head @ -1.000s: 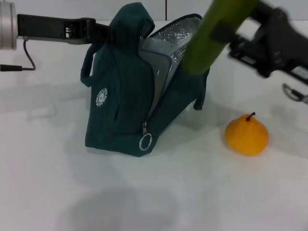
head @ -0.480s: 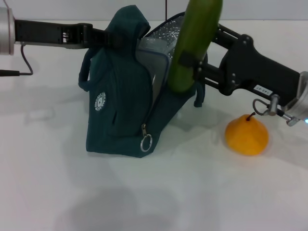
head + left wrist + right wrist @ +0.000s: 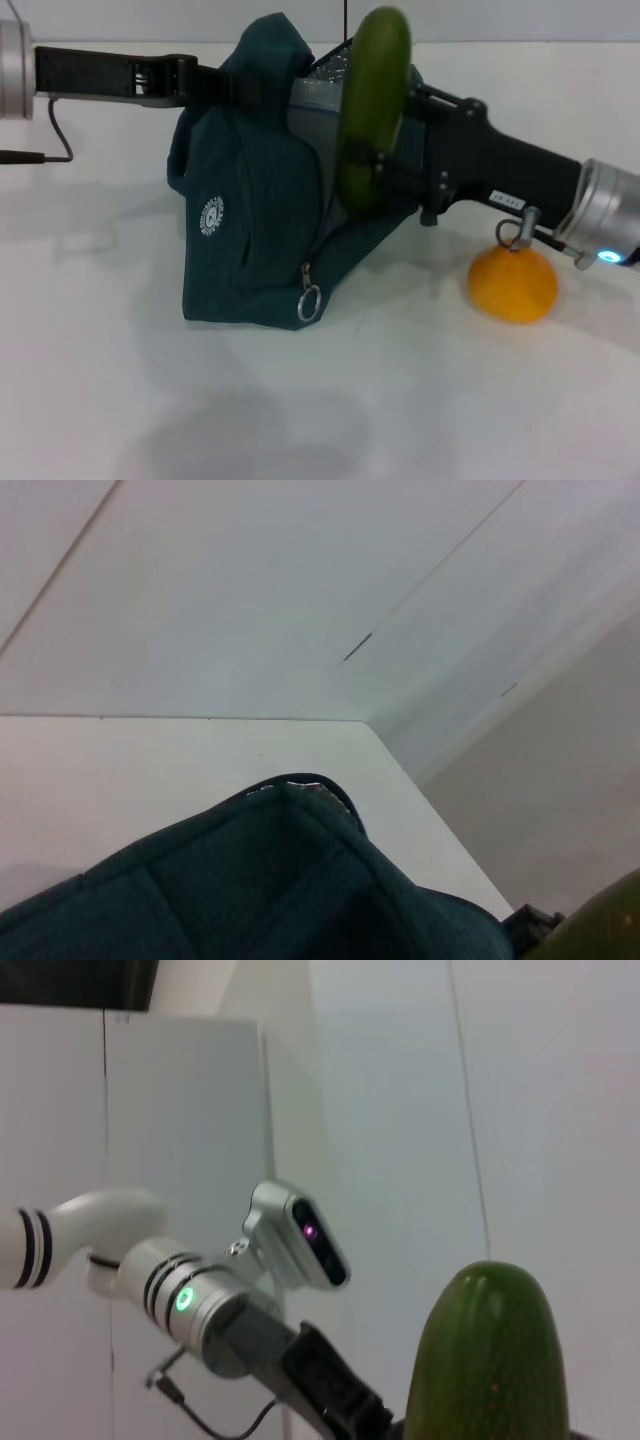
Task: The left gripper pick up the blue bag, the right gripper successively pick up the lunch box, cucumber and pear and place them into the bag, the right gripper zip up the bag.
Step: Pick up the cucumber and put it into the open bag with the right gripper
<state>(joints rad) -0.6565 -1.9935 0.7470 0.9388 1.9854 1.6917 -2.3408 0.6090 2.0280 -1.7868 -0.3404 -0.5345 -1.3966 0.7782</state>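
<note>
1. The right gripper pinches the cucumber at its lower part and holds it nearly upright at the open mouth of the blue bag. Over the last second the cucumber has swung from a slant high on the right to this near-vertical pose, and its top, cut off by the picture edge half a second ago, now shows in full.

2. Its bottom end sits low against the bag's opening. I cannot tell whether it has passed inside the rim or hangs just in front.

3. The left gripper clamps the fabric at the bag's top, on the far left side, keeping the mouth open. The bag has stayed in place on the white table, though its top has leaned a little toward the left.

4. The pear lies on the table to the right of the bag, just beneath the right arm and untouched, in the same spot as before.

5. The lunch box is not visible on the table. It may already be in the bag, but that cannot be seen.

6. Judgement: the cucumber step is close to release. The pear and the zip, whose ring pull hangs at the near face, remain.
</note>
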